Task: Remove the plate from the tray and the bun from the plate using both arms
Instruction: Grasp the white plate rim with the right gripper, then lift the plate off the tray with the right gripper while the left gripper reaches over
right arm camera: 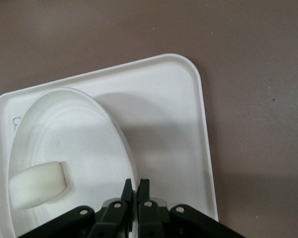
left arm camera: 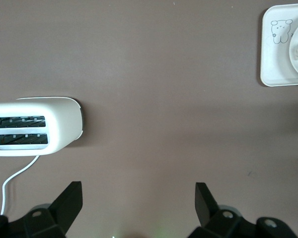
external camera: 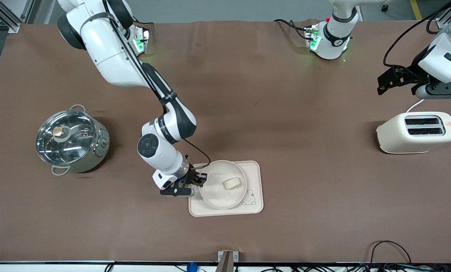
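The round cream plate point(external camera: 218, 197) is over the rectangular rabbit tray point(external camera: 254, 204), and the pale block-shaped bun point(external camera: 232, 183) lies in it. My right gripper point(external camera: 202, 180) is shut on the plate's rim at the side toward the right arm's end. In the right wrist view its fingers point(right arm camera: 135, 184) pinch the rim; the plate point(right arm camera: 74, 129) looks tilted over the tray point(right arm camera: 169, 99), with the bun point(right arm camera: 37, 184) inside. My left gripper point(external camera: 382, 85) is open and empty, in the air above the toaster; it point(left arm camera: 139, 198) waits there.
A cream toaster point(external camera: 416, 132) with a white cord stands at the left arm's end, also in the left wrist view point(left arm camera: 35, 126). A lidded steel pot point(external camera: 72, 139) stands at the right arm's end. The tray point(left arm camera: 273, 69) shows in the left wrist view.
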`<action>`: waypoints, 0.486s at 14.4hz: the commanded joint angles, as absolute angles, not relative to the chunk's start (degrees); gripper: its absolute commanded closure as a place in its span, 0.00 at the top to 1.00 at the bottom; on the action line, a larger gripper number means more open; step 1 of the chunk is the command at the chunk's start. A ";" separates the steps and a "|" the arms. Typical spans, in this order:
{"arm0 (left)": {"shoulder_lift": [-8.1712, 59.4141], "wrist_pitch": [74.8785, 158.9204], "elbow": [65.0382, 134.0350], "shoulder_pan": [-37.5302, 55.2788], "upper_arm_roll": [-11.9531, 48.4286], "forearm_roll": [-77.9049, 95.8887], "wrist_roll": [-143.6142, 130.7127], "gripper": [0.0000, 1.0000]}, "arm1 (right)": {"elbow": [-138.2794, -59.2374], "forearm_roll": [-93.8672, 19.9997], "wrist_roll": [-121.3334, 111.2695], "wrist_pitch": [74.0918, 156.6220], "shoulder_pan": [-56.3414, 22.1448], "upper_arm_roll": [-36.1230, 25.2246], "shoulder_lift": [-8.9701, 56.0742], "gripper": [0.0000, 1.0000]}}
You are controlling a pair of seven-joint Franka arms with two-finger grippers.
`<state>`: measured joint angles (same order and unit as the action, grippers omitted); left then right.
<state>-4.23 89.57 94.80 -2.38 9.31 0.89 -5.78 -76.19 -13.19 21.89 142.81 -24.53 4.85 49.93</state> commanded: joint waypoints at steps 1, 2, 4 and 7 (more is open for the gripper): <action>-4.13 90.61 95.27 -2.46 9.49 1.58 -4.83 1.00 | -91.10 -13.97 21.10 142.29 -20.06 9.21 37.04 0.00; -4.04 90.70 95.27 -2.37 9.49 1.58 -4.83 1.00 | -96.62 -13.97 21.01 142.38 -18.47 10.97 33.00 0.00; -3.52 91.23 95.27 -2.11 9.49 1.67 -4.83 1.00 | -105.52 -13.97 21.00 142.56 -18.28 12.56 26.57 0.00; -2.38 91.67 95.19 -1.41 9.58 1.67 -6.06 1.00 | -116.51 -14.06 21.36 144.13 -18.90 15.81 21.20 0.00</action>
<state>-2.95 90.71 95.07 -1.85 9.35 0.89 -5.78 -105.25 -13.20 21.78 141.21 -19.50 13.24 27.69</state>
